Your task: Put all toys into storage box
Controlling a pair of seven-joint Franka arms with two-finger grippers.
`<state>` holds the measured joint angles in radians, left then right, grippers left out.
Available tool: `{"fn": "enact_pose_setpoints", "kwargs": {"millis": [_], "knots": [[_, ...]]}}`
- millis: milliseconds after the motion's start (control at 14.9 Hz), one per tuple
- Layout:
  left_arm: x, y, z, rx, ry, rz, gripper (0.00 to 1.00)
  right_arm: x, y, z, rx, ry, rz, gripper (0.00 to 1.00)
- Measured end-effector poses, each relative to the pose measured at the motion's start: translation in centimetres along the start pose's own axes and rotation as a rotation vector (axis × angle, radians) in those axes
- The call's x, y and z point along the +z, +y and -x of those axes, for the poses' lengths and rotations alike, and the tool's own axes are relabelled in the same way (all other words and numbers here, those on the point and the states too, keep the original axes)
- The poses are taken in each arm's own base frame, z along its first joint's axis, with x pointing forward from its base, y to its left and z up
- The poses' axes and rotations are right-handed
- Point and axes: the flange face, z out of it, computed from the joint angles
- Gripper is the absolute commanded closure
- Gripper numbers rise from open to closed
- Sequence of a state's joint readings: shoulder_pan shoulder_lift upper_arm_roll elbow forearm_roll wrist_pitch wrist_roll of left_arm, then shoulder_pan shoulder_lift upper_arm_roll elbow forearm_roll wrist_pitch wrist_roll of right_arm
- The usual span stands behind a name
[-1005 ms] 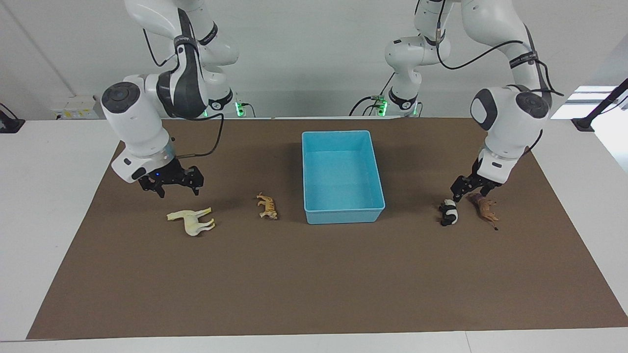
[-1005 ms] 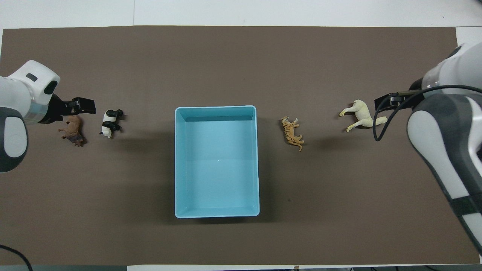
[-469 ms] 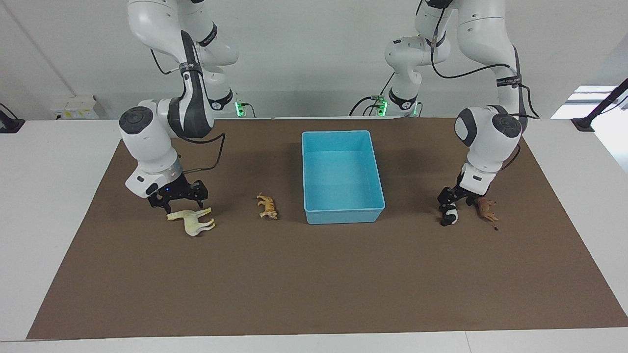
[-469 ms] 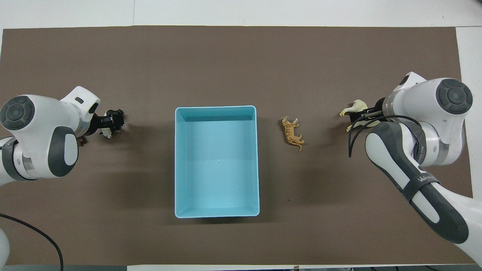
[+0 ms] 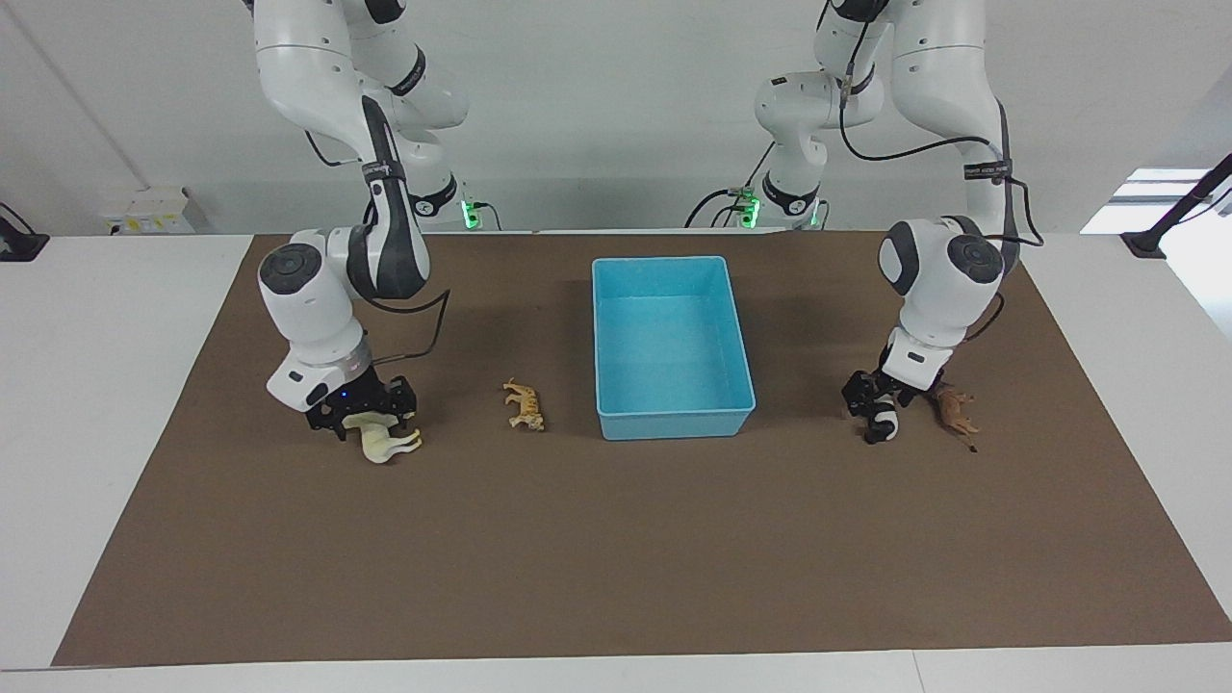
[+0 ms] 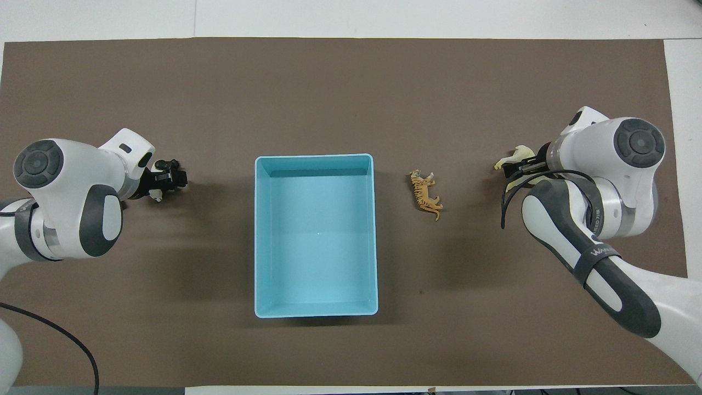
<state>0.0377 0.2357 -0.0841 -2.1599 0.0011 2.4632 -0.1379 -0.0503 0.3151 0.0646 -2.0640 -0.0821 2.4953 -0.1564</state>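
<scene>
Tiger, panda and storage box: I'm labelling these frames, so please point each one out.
tiger [image 6: 426, 193], overhead view, on its striped back.
panda [image 5: 885, 422], facing view, on its white body below the claw.
storage box [image 5: 672, 422], facing view, on its outer wall farthest from the robots.

L arm: bent steeply down, wrist low
L gripper: at mat level, fingers apart
R arm: same pose
R gripper: low, fingers apart
</scene>
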Motion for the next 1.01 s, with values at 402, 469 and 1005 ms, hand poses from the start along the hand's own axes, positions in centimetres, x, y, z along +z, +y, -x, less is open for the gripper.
{"fn": "enact_pose_setpoints", "kwargs": {"millis": [402, 469, 1005], "knots": [[-1.2, 0.1, -1.2, -0.002, 0.013, 0.002, 1.0, 0.2, -0.3, -0.2, -0.009, 0.008, 0.002, 1.0], [-2.0, 0.2, -1.8, -0.004, 0.006, 0.002, 1.0, 0.1, -0.3, -0.3, -0.01, 0.015, 0.003, 1.0], [-14.7, 16.5, 0.5, -0.229, -0.093, -0.001, 1.0, -6.6, 1.0, -3.9, -0.031, -0.052, 0.044, 1.0]]}}
